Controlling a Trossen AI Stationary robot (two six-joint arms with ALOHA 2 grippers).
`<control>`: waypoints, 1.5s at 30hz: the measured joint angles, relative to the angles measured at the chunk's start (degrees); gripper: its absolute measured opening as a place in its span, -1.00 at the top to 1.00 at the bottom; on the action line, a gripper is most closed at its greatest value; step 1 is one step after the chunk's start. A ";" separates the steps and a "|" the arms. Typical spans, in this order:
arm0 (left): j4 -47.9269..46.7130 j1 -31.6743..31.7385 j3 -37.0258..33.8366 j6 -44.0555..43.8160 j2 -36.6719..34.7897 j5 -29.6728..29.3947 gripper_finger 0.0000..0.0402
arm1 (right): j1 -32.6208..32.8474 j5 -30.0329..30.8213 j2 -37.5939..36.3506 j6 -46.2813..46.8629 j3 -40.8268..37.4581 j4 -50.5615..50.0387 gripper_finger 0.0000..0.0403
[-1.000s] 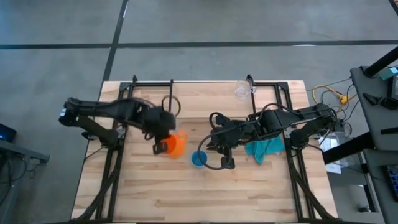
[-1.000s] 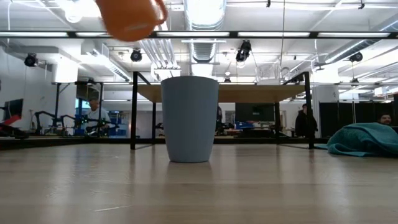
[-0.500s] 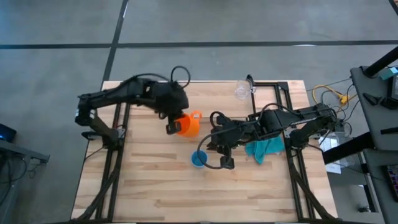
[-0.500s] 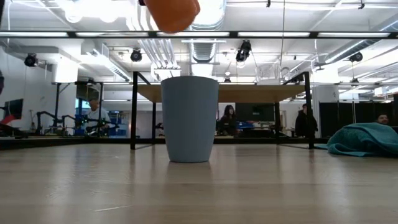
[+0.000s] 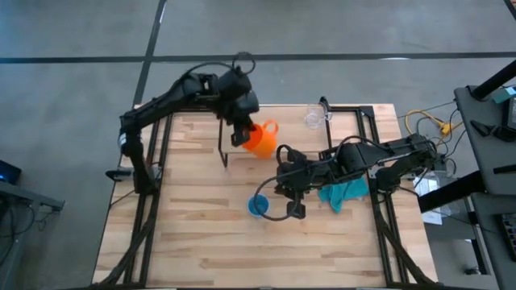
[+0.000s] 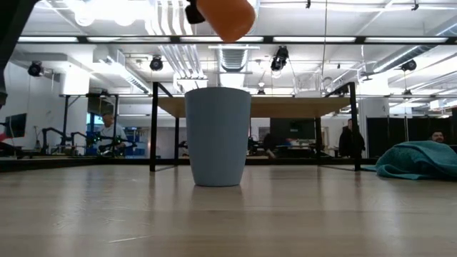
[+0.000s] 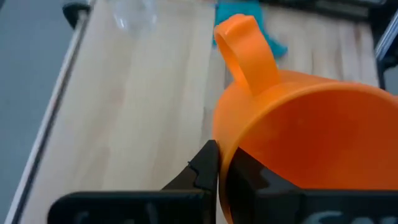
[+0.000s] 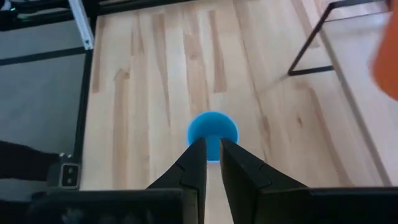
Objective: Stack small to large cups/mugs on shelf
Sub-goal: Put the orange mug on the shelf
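Note:
My left gripper (image 5: 242,132) hangs over the shelf (image 5: 290,129), a low light-wood board on black legs at the table's far side, and is shut on the orange mug (image 5: 260,138). The clear cup (image 5: 313,118) stands on the shelf's far right corner. The blue cup (image 5: 258,206) stands upright on the table, alone in the low view (image 6: 218,135). My right gripper (image 5: 274,193) hovers shut just right of it, above its rim, touching nothing; in the right wrist view the blue cup (image 8: 212,134) lies ahead of the gripper (image 8: 211,146). My left gripper (image 7: 221,152) holds the orange mug by its rim (image 7: 222,140), on the side near the handle (image 7: 245,50). One finger (image 7: 249,180) is inside the mug and the other outside. The mug is lifted clear above the shelf and tilted, with its handle pointing away from the gripper.
A teal cloth (image 5: 343,192) lies crumpled on the table's right side beside my right arm. The shelf's black legs (image 8: 311,43) stand on the table between the two arms. Bare table wood stretches toward the near edge. People and equipment show in the room beyond.
My left gripper has carried the orange mug up and away from the table's middle, toward the far edge and to the right, until it hangs over the shelf. The mug has turned with the gripper along the way.

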 joint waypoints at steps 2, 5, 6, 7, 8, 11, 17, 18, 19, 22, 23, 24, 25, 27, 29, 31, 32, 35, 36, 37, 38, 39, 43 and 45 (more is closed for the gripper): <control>1.88 1.75 0.37 0.42 0.59 2.30 1.00 | -0.04 0.67 0.01 -0.44 0.00 -0.02 0.80; 1.94 3.81 0.65 0.37 1.68 3.84 1.00 | -0.08 1.14 0.00 -0.88 0.00 0.00 0.80; 1.69 4.39 0.60 0.40 2.04 3.92 1.00 | -0.08 1.25 0.00 -0.90 0.02 -0.01 0.80; 1.30 4.97 0.54 0.42 2.54 3.98 1.00 | -0.06 1.70 0.00 -1.03 0.01 -0.01 0.80; 1.08 5.38 0.52 0.50 3.18 4.06 1.00 | -0.06 2.21 0.00 -1.58 0.01 -0.01 0.80; 1.32 6.68 0.67 0.55 5.59 4.09 1.00 | -0.04 4.10 -0.06 -4.37 0.00 -0.01 0.80; 1.62 7.80 0.80 2.53 10.85 3.76 1.00 | -0.10 6.53 -0.11 -6.95 0.01 -0.01 0.80; 1.65 7.91 0.80 2.63 11.51 3.62 1.00 | -0.08 6.55 -0.11 -6.93 0.02 -0.03 0.80; 1.72 8.04 0.80 3.13 12.07 3.53 1.00 | -0.08 6.57 -0.11 -6.93 0.00 -0.01 0.80; 2.65 8.37 0.91 4.65 12.95 1.67 1.00 | -0.08 6.57 -0.11 -6.93 0.01 -0.03 0.80; 3.02 8.49 0.93 4.77 12.96 0.97 1.00 | -0.08 6.57 -0.11 -6.93 0.00 -0.05 0.80; 3.17 8.76 0.93 4.86 12.88 0.41 1.00 | -0.08 6.58 -0.11 -6.93 0.00 -0.16 0.80; 3.19 8.97 0.93 5.08 12.74 -0.15 1.00 | -0.08 6.59 -0.12 -6.93 0.00 -0.45 0.80; 3.80 9.41 0.93 5.73 12.20 -0.91 1.00 | -0.08 6.64 -0.15 -6.91 0.02 -1.56 0.80; 3.89 9.97 0.94 6.07 11.59 -0.91 1.00 | -0.20 7.18 -0.15 -6.93 0.00 -2.20 0.80; 4.50 10.58 1.04 6.08 11.35 -0.91 1.00 | -0.19 8.34 -0.15 -6.93 0.00 -2.67 0.80; 4.52 10.83 1.04 6.10 11.34 -0.91 1.00 | -0.21 8.61 -0.15 -6.95 0.00 -2.62 0.80; 4.24 11.22 0.89 6.49 11.37 -1.04 1.00 | -0.20 9.55 -0.15 -6.93 0.01 -2.61 0.80; 4.27 11.19 0.81 6.49 11.37 -0.98 1.00 | -0.22 9.56 -0.15 -6.93 0.00 -2.61 0.81; 4.17 11.13 0.76 6.55 11.37 -0.83 1.00 | -0.22 9.56 -0.15 -6.93 0.00 -2.61 0.81; 4.20 11.11 0.73 6.56 11.37 -0.69 0.99 | -0.22 9.57 -0.15 -6.93 0.00 -2.61 0.81; 4.24 11.09 0.67 6.56 11.37 -0.67 0.97 | -0.22 9.56 -0.15 -6.93 0.00 -2.61 0.81; 4.67 11.11 0.65 6.56 11.37 -0.61 0.82 | -0.22 9.56 -0.15 -6.65 0.00 -2.59 0.81; 5.04 11.11 0.57 6.54 11.37 -0.63 0.72 | -0.21 9.56 -0.15 -6.65 0.00 -2.59 0.81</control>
